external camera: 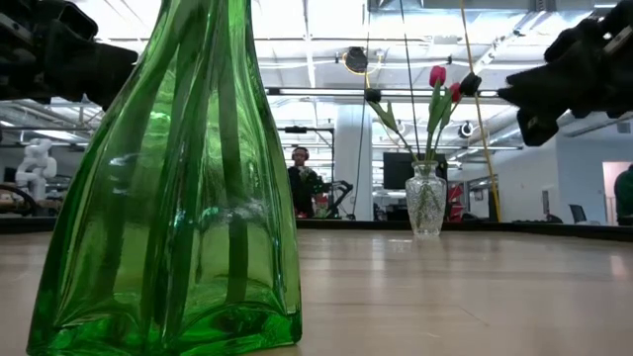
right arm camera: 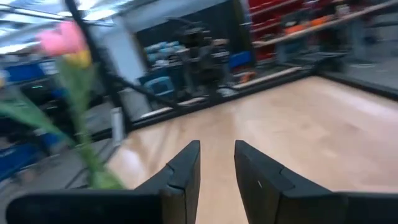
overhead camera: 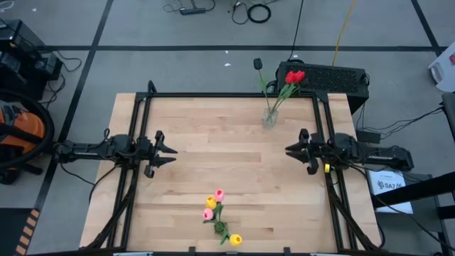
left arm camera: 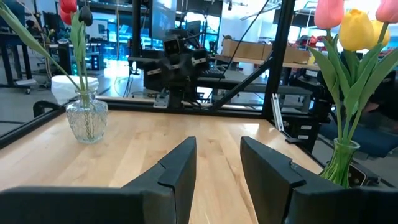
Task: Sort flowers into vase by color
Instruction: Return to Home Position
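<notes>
flowers: artificial tulips on long thin green stems, all standing in vases; i see none lying loose on the pale wooden table (overhead camera: 234, 135).
warm bunch: pink and yellow tulips (overhead camera: 211, 203) sit in the tall green glass vase (external camera: 178, 198) at 6 o'clock on the table, near the front edge.
dark bunch: red tulips (overhead camera: 294, 76) and black tulips (overhead camera: 258, 63) sit in the small clear glass vase (overhead camera: 269, 118) at 1 o'clock, by the far rail.
long axis: the stems stand roughly upright in both vases (the heads fan apart a little).
left gripper (left arm camera: 217, 149): at 9 o'clock, aimed toward 3 o'clock; its fingers are a modest gap apart with nothing between them.
right gripper (right arm camera: 217, 149): at 3 o'clock, aimed toward 9 o'clock; the gap is narrow and it is also empty.
key relation: the green vase lies at about 5 o'clock from the left gripper and 7 o'clock from the right, between the two, with neither clearly nearer. the clear vase lies at about 11 o'clock from the right gripper, so the right arm is far closer to it.
judgement: the sorting looks complete, and only parking the arms seems left. both grippers are well apart from either vase, so a withdrawal should touch no stems.
</notes>
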You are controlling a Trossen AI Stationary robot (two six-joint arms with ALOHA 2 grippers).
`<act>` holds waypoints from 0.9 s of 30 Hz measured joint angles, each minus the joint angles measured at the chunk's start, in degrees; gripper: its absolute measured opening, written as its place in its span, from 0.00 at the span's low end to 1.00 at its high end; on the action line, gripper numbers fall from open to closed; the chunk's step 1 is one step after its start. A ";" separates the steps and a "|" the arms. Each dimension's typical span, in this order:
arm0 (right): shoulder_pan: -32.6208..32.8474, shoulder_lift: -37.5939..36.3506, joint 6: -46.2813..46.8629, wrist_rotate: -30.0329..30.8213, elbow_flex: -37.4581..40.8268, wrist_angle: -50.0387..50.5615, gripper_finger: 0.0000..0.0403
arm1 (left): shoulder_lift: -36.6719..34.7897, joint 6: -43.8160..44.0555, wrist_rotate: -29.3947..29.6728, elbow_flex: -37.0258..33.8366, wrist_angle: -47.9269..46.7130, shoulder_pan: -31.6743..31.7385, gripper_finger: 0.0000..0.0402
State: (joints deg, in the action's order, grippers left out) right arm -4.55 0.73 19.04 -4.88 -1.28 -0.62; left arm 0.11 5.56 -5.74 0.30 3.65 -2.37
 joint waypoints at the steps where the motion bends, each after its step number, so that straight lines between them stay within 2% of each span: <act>1: 0.56 -0.23 0.26 -0.90 0.00 -0.17 0.23 | 0.07 -0.01 0.00 0.00 0.11 0.00 0.33; 8: 4.91 -0.26 3.63 -0.17 0.00 -0.15 0.23 | 0.12 0.01 0.00 0.00 -0.08 0.00 0.33; 11: 6.43 -0.35 3.77 3.91 0.07 0.20 0.23 | 0.12 0.01 0.00 -0.02 -0.10 0.00 0.33; 15: 6.92 -0.23 -3.74 9.88 0.07 -0.35 0.23 | 0.12 0.01 0.00 -0.02 -0.08 0.00 0.33; 27: 6.92 -0.19 -4.34 9.44 0.07 -0.35 0.23 | 0.12 0.01 0.00 -0.02 -0.10 -0.02 0.33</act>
State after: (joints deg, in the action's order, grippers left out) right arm 2.37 0.54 14.70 4.56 -1.21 -0.97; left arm 0.23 5.56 -5.74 0.27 3.55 -2.39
